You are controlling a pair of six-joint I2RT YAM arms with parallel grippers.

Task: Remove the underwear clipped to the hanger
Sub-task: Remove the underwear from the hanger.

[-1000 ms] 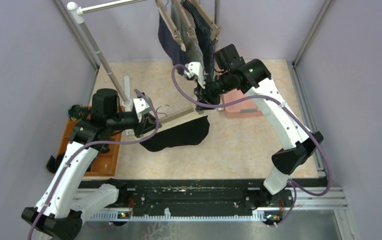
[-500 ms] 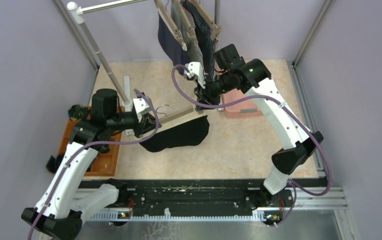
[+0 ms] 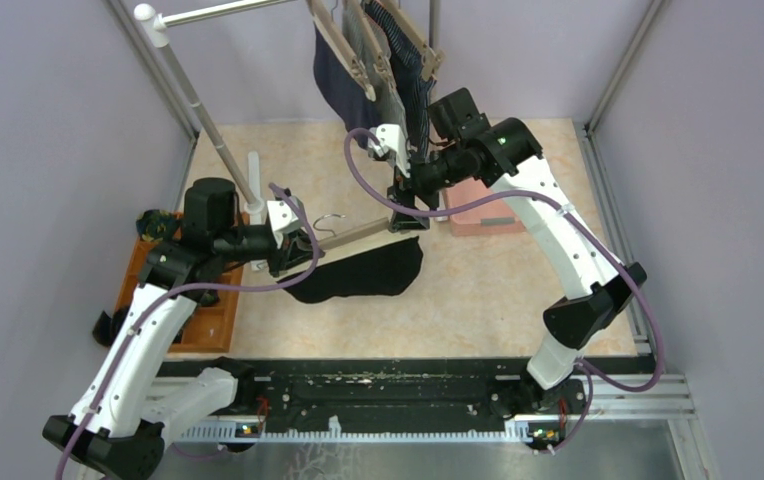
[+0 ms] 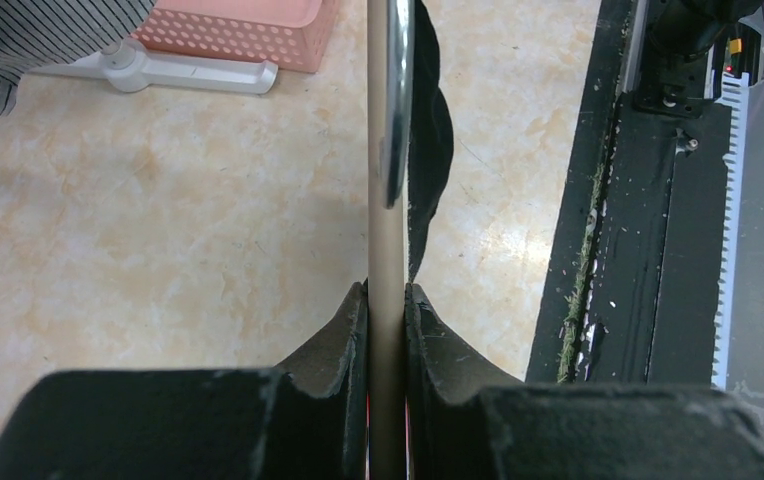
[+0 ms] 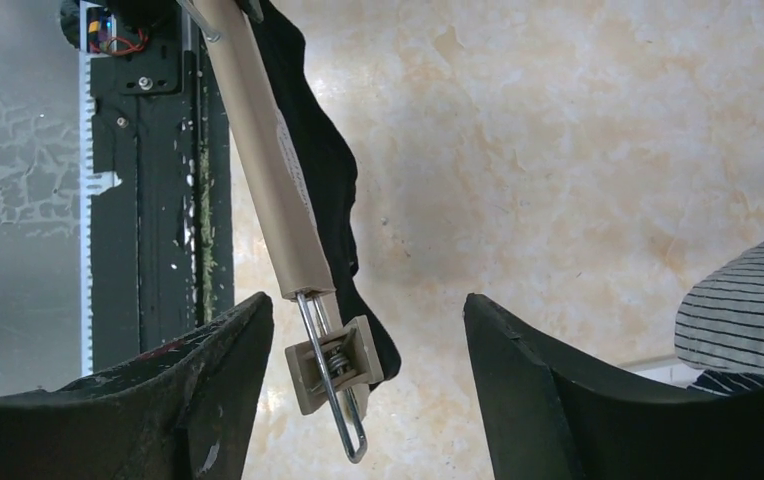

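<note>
a: why is the left gripper (image 4: 386, 300) pinched tight on the hanger's beige bar (image 4: 385, 255)?
b: i'd say to keep it steady above the middle of the tabletop, so the black underwear (image 3: 363, 272) dangles beneath while the right gripper (image 5: 366, 310) works the end clip (image 5: 330, 362). its fingers stand wide on either side of that clip, holding nothing.
a: does the clip bite the cloth?
b: can't tell, black fabric runs behind it. the bar's other clip is out of sight, and the remaining underwear (image 3: 363, 70) on the rail at the far edge is cut off above.
</note>
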